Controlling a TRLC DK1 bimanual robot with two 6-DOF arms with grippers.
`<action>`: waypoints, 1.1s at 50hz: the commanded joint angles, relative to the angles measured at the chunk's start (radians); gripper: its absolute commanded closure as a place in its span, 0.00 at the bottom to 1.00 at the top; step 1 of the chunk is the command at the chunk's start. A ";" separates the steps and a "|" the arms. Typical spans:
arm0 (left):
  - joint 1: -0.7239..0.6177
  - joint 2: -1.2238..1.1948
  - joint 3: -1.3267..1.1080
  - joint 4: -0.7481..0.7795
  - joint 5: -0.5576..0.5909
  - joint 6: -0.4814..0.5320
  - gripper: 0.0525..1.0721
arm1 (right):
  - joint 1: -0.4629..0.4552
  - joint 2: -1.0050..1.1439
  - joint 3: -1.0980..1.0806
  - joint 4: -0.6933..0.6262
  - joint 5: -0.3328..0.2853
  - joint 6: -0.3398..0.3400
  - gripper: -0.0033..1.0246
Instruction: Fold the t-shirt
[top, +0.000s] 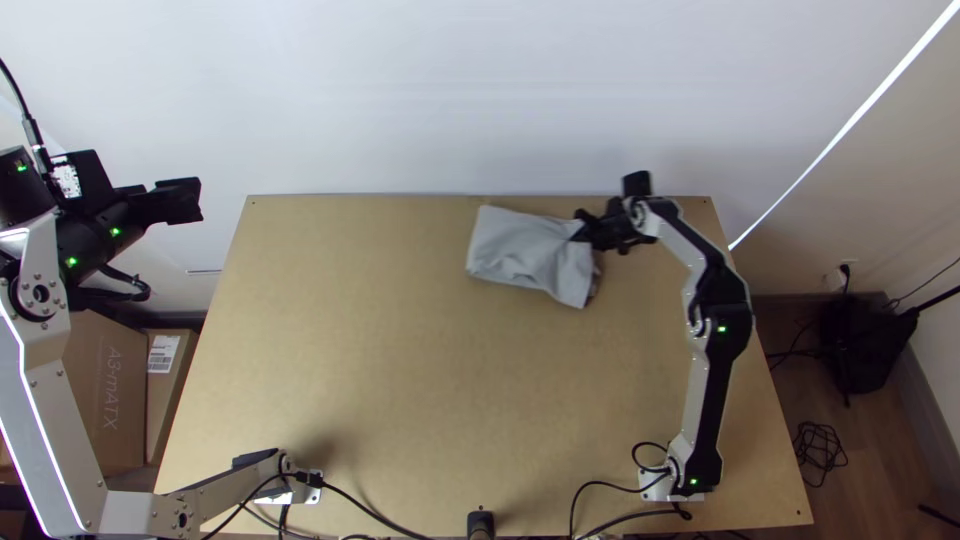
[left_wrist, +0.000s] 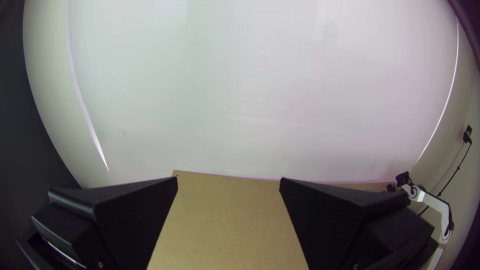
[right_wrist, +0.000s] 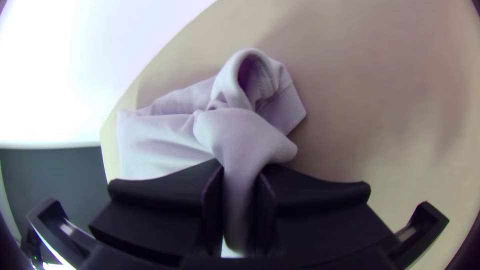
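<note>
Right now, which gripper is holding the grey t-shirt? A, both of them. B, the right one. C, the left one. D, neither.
B: the right gripper has a bunched part of the grey t-shirt pinched in it, while the left gripper is open with nothing in its grasp.

pale lettering (top: 112, 388) on a large box (top: 84, 342); barcode label (top: 163, 353) on a narrow box (top: 161, 405)

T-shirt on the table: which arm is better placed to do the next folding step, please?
Probably right: the right gripper holds the t-shirt, while the left gripper hangs open, well to the left of it.
</note>
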 joint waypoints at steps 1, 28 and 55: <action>-0.003 -0.026 -0.023 0.024 0.013 -0.006 0.04 | -0.121 -0.061 -0.049 0.001 0.032 -0.007 0.97; -0.003 -0.028 -0.132 0.141 0.048 -0.002 0.04 | -0.572 -0.141 -0.092 0.038 0.102 -0.019 0.04; -0.008 -0.037 -0.233 0.241 0.053 -0.017 0.04 | -0.643 -0.661 -0.057 0.240 0.122 -0.311 0.04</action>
